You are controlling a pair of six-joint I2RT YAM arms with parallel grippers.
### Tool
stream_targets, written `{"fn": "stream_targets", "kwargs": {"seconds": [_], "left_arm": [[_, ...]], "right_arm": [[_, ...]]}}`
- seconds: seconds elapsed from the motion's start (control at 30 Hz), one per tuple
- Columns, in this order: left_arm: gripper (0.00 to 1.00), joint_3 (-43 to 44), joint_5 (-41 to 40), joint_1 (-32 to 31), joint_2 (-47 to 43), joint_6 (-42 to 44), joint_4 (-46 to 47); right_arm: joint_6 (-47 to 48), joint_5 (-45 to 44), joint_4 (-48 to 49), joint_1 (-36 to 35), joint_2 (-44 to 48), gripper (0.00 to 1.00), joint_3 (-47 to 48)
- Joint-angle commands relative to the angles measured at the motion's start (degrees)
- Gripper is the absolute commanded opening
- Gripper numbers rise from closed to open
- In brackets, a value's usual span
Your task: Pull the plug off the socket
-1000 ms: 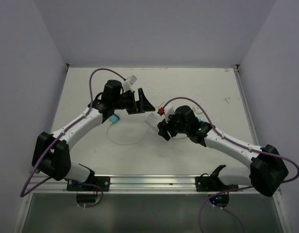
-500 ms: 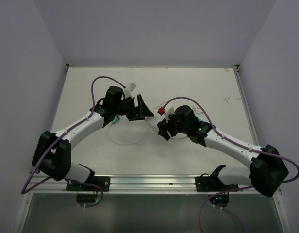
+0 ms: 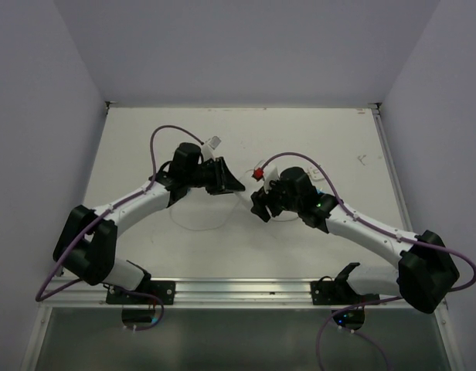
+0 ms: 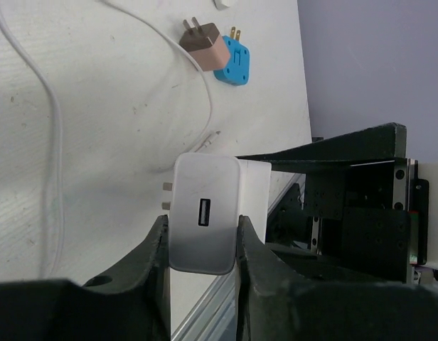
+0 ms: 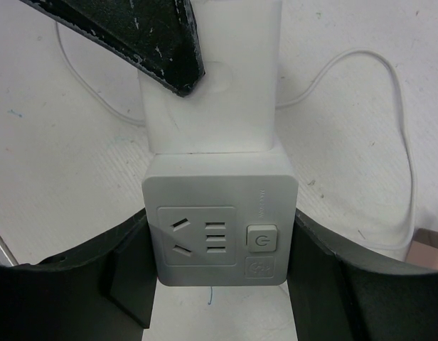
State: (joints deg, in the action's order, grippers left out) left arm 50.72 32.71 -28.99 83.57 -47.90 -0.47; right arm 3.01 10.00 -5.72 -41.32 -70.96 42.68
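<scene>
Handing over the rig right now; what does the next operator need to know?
Left gripper: shut on the white plug.
Right gripper: shut on the socket.
Where: both are held between the two arms. The plug sits flush against the socket's far edge and apparently has not been pulled out yet.
Done: both grips.
Left to do: pull the two apart.
Aside: a brown plug and a blue adapter lie loose on the table.

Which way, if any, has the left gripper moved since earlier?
Yes: the left gripper went down and slightly nearer, onto the plug.
</scene>
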Motion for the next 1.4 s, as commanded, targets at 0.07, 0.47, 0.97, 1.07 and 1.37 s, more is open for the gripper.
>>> {"fn": "stream_targets", "kwargs": {"seconds": [0.07,0.47,0.97,1.07,1.37], "left_arm": [[0.00,-0.71,-2.03,-0.36,-1.21,-0.62,6.09],[0.00,-4.32,-4.23,3.50,-5.78,-3.52,13.92],[0.00,4.64,-4.93,15.01,-9.21,2.89,7.07],[0.00,7.37,-5.81,17.39,-9.48,3.69,5.22],[0.00,8.70,-14.86,21.69,-13.77,1.68,1.70]], "right_arm": [[-0.63,1.95,5.36,-0.16,1.09,0.00,1.71],[2.00,0.20,1.07,-0.08,2.23,0.00,-0.05],[2.71,0.55,-1.49,-0.16,0.12,0.00,-1.81],[2.88,0.02,-2.19,-0.25,-0.76,0.00,-1.46],[1.83,-1.74,-2.72,-0.78,-2.17,0.00,-1.37]]}}
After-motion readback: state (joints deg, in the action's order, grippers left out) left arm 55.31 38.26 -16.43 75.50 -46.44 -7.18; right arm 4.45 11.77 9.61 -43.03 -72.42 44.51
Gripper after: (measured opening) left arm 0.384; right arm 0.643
